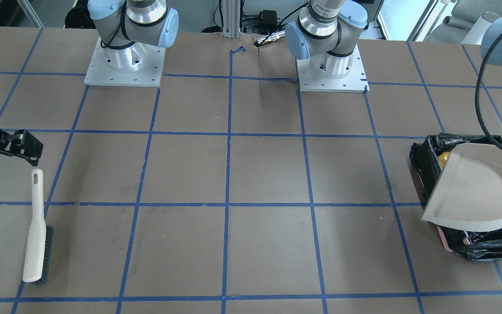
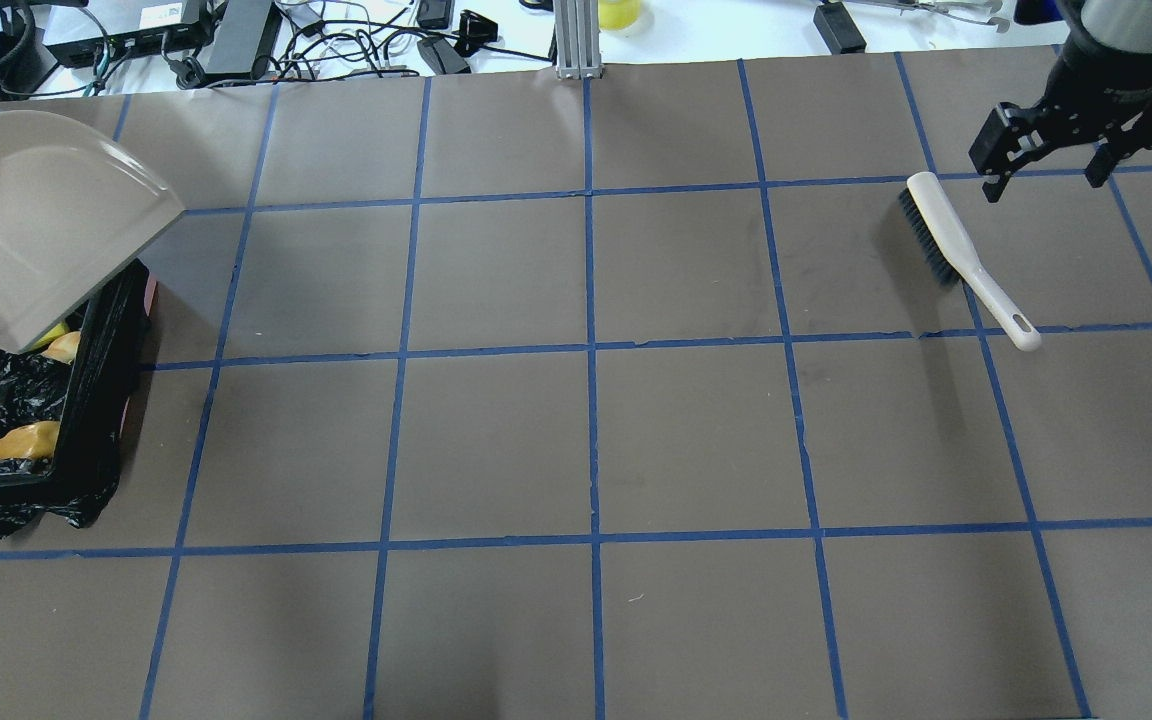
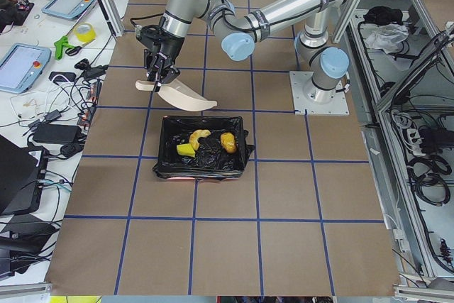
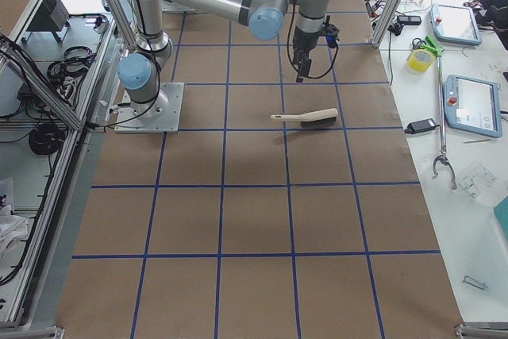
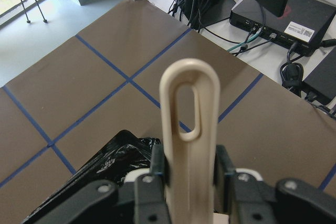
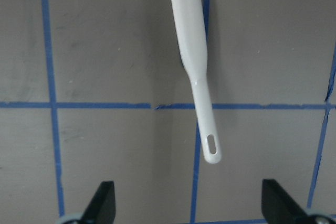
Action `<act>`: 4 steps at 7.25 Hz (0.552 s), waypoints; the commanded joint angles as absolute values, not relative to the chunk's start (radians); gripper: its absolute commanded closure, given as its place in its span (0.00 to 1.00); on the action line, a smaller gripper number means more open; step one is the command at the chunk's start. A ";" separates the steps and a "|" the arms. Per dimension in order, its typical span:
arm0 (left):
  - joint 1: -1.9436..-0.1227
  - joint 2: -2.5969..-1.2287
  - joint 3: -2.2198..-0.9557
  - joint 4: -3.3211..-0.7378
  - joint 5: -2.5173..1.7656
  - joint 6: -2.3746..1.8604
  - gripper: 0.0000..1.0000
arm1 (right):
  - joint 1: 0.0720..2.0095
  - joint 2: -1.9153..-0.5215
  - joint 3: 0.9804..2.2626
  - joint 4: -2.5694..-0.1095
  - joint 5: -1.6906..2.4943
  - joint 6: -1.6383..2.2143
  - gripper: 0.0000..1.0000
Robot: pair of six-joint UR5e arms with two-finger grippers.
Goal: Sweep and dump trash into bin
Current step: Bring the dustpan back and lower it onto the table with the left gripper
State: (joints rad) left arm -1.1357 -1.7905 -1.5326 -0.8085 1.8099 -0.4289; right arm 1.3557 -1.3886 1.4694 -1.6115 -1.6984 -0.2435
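Lying inside crinkled black-bag-lined rectangular bin (image 3: 167, 166) at counter (image 2: 586, 430) end: golden-brown lump (image 3: 228, 142), cream slice (image 3: 198, 135), yellow-green sponge piece (image 3: 186, 150). Tipped above for emptying, beige plastic dustpan (image 2: 36, 240), handle clamped between left fingers (image 5: 156, 165). Spread wide, holding nothing, over white-handled brush (image 2: 956, 250): right fingers (image 6: 105, 200).

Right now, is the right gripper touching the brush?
Apart. In the right wrist view the brush lies on the table, its handle end stopping short of the open right gripper, with bare table showing between them.
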 commanded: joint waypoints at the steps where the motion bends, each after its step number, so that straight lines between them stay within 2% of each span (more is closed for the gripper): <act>1: -1.227 -1.822 -1.552 -0.885 1.802 -0.753 1.00 | 1.519 -1.484 1.443 -1.465 -1.692 -0.029 0.02; 4: -1.290 -1.905 -1.565 -0.910 1.735 -1.024 1.00 | 1.585 -1.561 1.503 -1.451 -1.597 0.116 0.04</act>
State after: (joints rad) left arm -1.2612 -1.8717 -1.5633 -0.9054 1.7627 -0.9144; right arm 1.5671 -1.5294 1.4717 -1.4467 -1.6158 0.0445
